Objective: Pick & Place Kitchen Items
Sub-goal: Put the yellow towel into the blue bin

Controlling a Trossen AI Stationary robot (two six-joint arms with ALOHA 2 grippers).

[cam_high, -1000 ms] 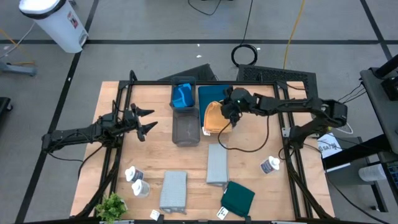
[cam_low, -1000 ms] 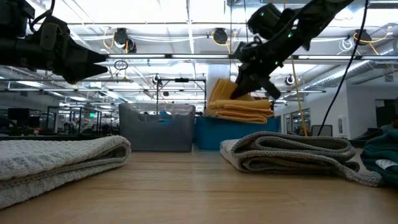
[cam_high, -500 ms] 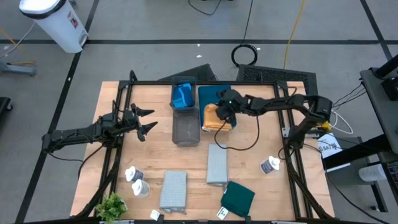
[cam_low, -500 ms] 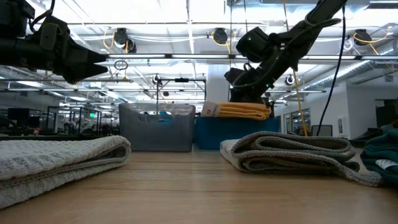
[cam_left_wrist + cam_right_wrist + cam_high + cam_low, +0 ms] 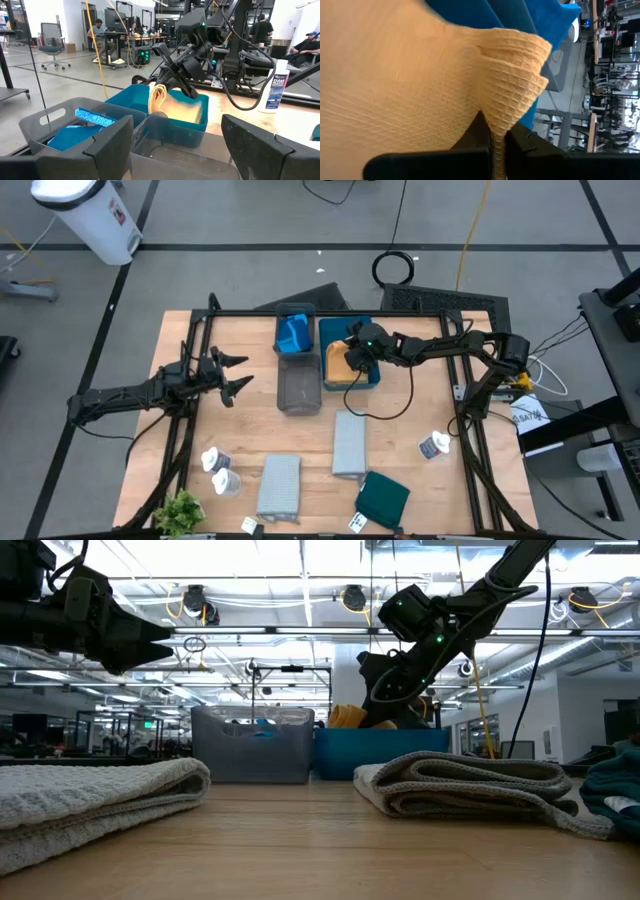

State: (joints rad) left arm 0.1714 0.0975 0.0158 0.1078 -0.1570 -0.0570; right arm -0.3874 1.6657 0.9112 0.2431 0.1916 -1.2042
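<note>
Tabletop: white bottle (image 5: 274,85), "CLEAR PLASTIC" label.

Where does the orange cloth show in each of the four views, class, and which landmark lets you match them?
High view: orange cloth in the teal tray, under the right gripper.
Low view: orange cloth peeks above the tray rim.
Left wrist view: orange cloth in the tray.
Right wrist view: orange cloth fills the picture, pinched.
Shared landmark: the teal tray.

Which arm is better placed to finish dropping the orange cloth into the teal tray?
The right. The right gripper is shut on the orange cloth, already lowered inside the teal tray. The left gripper hangs open, apart from both trays.
</note>
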